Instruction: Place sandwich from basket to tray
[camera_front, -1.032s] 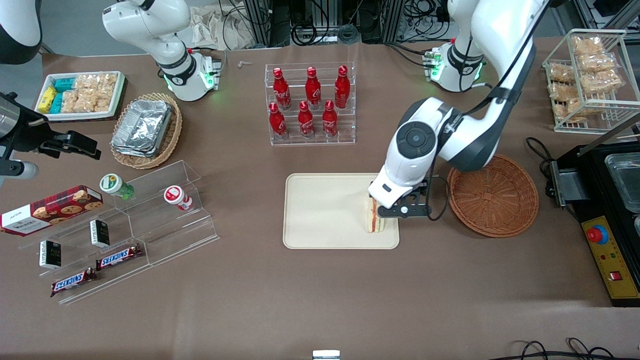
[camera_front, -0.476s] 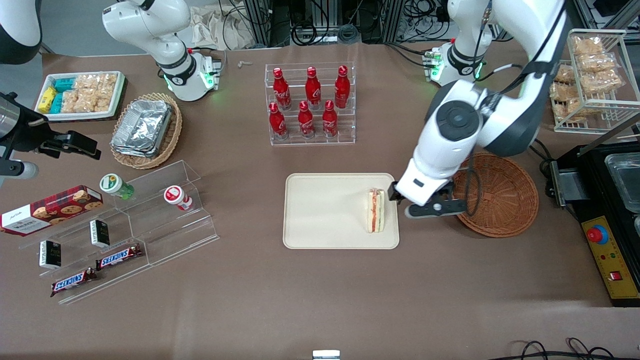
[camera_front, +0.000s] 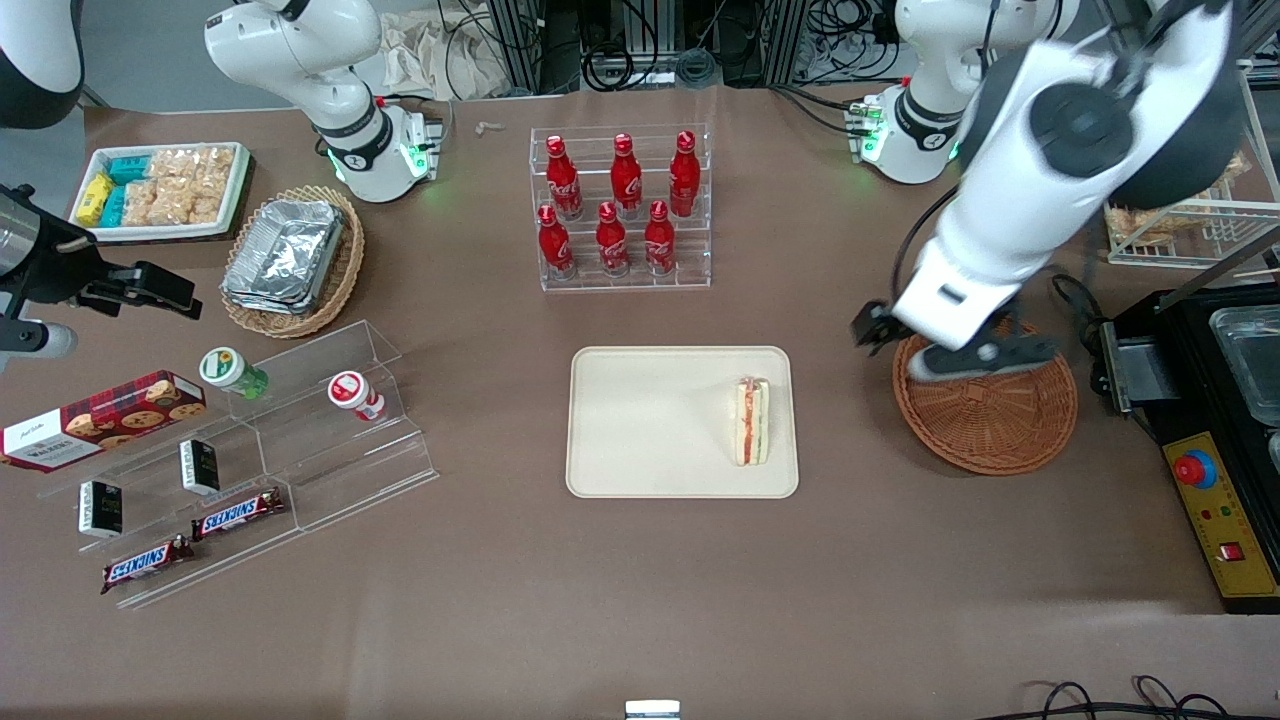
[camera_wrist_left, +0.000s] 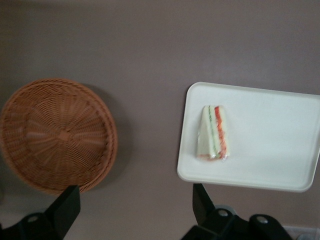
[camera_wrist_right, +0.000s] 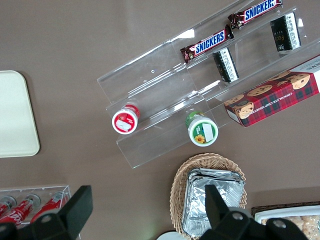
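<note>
The sandwich (camera_front: 752, 421) (camera_wrist_left: 213, 133), a white wedge with red, orange and green layers, lies on the cream tray (camera_front: 650, 430) (camera_wrist_left: 270, 145), near the tray end closest to the basket. The reddish-brown wicker basket (camera_front: 990, 420) (camera_wrist_left: 55, 132) has nothing in it. My gripper (camera_front: 925, 350) (camera_wrist_left: 135, 210) hangs open and high above the basket's rim and the bare table between basket and tray, holding nothing.
A clear rack of red bottles (camera_front: 620, 210) stands farther from the camera than the tray. A wire rack of snack bags (camera_front: 1180, 150) and a black machine (camera_front: 1220, 420) sit at the working arm's end. Toward the parked arm's end are acrylic shelves (camera_front: 250, 450) and a foil-container basket (camera_front: 290, 260).
My gripper let go of the sandwich on the tray, then rose and swung away toward the basket. The sandwich stays where it was set down.
</note>
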